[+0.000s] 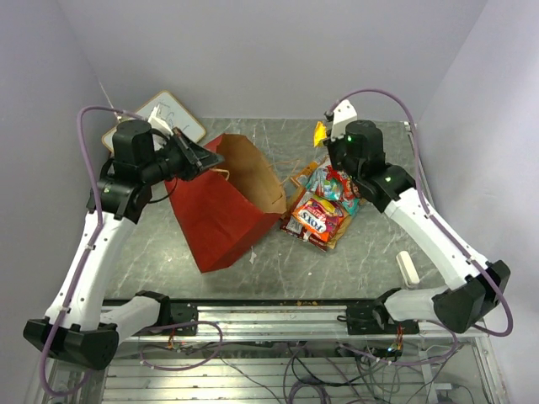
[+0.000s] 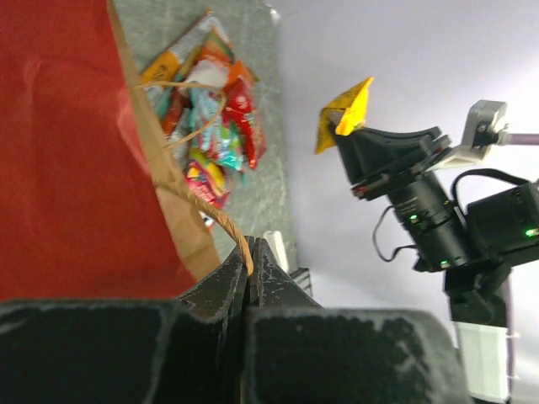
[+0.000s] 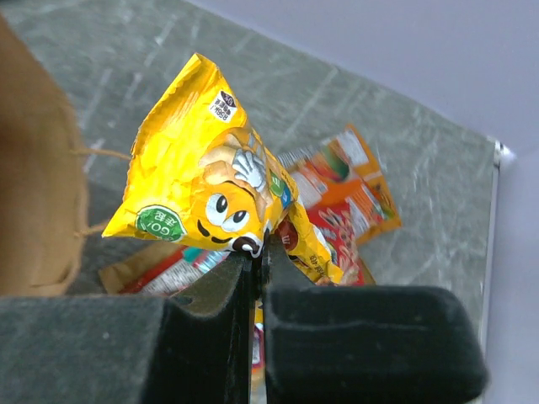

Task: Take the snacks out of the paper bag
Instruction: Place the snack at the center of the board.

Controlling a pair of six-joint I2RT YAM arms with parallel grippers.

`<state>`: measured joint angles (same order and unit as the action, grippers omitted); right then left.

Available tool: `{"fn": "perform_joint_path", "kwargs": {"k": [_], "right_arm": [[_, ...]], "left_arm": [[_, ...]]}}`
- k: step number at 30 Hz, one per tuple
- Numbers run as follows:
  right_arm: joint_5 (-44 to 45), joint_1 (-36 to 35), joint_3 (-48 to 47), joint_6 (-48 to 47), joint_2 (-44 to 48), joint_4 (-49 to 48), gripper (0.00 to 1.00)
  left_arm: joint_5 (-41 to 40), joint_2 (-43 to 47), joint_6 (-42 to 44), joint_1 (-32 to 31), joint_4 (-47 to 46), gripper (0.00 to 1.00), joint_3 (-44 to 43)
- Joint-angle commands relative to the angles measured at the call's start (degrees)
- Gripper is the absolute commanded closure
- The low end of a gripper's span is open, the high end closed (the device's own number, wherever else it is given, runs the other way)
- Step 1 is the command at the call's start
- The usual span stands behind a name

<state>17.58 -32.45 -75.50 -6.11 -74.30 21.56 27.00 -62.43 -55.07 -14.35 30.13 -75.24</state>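
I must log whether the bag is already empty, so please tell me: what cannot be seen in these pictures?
- Bottom of the paper bag: top view shows only its upper brown inside; its red wall blocks the left wrist view.
- The pile of snacks: top view, the right arm covers its far part.
- The yellow packet: right wrist view, the right tool hides its lower corner.

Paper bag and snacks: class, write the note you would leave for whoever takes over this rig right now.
Left gripper: shut on the handle of the paper bag, which is tipped with its mouth open.
Right gripper: shut on a yellow packet, held above the table.
Done: several snacks lie piled right of the bag.
Left: set the yellow packet down; check the bag, whose bottom is hidden.
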Motion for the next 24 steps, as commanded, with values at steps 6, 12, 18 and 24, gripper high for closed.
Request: {"fn": "perform_joint_path", "kwargs": {"k": [6,12,18,24], "right_arm": [[-3.47,5.63,1.18,2.93,-2.56,12.73,1.0],[-10.34,5.72,2.23,4.73,-7.57,18.14,1.0],[-14.28,5.45,2.6,6.13,-10.77,19.51,1.0],[-12.28,4.44,3.36,6.67,-13.67,22.49,1.0]], "left_arm": [[-19.93,7.18,10.52,3.03,27.67,0.93,0.35],[-30.03,10.97,11.36,3.36,33.69,0.93,2.12],[-37.14,15.04,11.6,3.36,40.15,0.93,2.45],[-43.84,17.72,10.47,3.36,46.3,0.93,3.02]]}}
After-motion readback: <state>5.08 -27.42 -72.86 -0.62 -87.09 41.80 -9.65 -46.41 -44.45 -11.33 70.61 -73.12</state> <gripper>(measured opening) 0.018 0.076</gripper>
